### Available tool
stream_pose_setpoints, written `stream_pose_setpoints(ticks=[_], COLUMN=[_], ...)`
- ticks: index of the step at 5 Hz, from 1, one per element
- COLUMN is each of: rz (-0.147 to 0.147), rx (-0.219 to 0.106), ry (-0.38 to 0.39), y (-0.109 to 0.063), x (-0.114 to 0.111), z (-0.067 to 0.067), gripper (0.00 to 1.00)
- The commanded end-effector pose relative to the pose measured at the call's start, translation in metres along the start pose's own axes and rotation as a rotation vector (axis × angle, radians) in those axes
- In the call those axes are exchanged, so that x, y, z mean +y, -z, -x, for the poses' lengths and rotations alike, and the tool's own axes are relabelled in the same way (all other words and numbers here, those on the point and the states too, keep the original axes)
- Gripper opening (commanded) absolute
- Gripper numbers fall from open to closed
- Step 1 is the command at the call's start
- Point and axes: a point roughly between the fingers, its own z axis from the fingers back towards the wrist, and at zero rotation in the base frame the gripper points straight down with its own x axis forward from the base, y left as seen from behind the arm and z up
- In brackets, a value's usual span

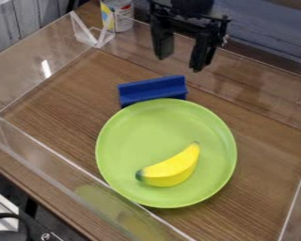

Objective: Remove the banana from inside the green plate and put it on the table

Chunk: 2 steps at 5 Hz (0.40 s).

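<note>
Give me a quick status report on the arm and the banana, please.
Gripper open, empty, hanging above the table's far side. Banana lying inside the green plate, untouched. Blue block sits between gripper and plate.

Open air over the plate, a block close by

Nothing hangs over the banana point(173, 167) in the green plate point(128, 141). The blue block point(152, 90) sits just behind the plate. Clear walls point(40, 71) ring the table point(260, 122), so the way in is from above.
</note>
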Motion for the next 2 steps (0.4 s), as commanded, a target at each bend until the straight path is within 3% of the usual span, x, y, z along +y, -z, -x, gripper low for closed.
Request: stream_pose_setpoints(ticks=[1, 2], rz=[-0.004, 0.006], rx=[-0.093, -0.099], ry=[0.027, 0.043], y=[-0.0271, -0.0261], x=[-0.0049, -0.0062], z=[0.0062, 0.0094], gripper=[1.00, 1.00])
